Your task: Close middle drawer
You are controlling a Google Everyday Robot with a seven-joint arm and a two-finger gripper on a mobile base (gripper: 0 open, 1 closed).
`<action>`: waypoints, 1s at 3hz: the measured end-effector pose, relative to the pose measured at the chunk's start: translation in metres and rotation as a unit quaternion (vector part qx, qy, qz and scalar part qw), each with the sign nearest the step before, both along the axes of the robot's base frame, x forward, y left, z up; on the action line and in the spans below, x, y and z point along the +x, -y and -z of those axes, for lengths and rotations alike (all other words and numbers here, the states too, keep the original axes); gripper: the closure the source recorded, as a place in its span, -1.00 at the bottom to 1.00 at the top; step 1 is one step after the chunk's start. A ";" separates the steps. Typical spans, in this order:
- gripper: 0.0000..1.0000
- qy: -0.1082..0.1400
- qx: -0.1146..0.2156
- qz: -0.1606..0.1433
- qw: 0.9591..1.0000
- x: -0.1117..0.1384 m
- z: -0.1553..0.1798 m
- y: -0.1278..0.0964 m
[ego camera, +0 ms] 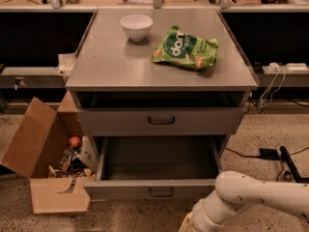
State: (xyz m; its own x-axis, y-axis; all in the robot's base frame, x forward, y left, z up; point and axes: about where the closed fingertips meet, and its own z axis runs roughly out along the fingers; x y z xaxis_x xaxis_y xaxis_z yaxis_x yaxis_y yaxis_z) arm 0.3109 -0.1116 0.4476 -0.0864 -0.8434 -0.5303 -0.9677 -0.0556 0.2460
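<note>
Approach step: gripper [188,224] low, just front-right of open middle drawer [154,189], grip state can't tell; next req. pushing front panel straight in.

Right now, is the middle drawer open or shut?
Open. The middle drawer is pulled far out, its inside showing. The gripper is at the bottom edge, below the drawer front.

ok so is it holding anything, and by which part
Cannot tell: the gripper is cut off at the bottom edge, just below the open middle drawer, whose handle is free.
</note>
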 end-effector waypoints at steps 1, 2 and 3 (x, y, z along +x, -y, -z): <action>1.00 0.034 0.001 -0.003 0.999 0.029 0.020 0.017; 1.00 0.093 -0.005 -0.010 0.996 0.072 0.024 0.033; 1.00 0.134 -0.015 -0.001 0.991 0.109 0.025 0.042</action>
State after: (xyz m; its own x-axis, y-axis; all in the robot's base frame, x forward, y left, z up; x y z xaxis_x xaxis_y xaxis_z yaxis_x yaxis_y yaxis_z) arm 0.4203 -0.1540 0.4225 0.0566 -0.8593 -0.5084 -0.9983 -0.0549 -0.0184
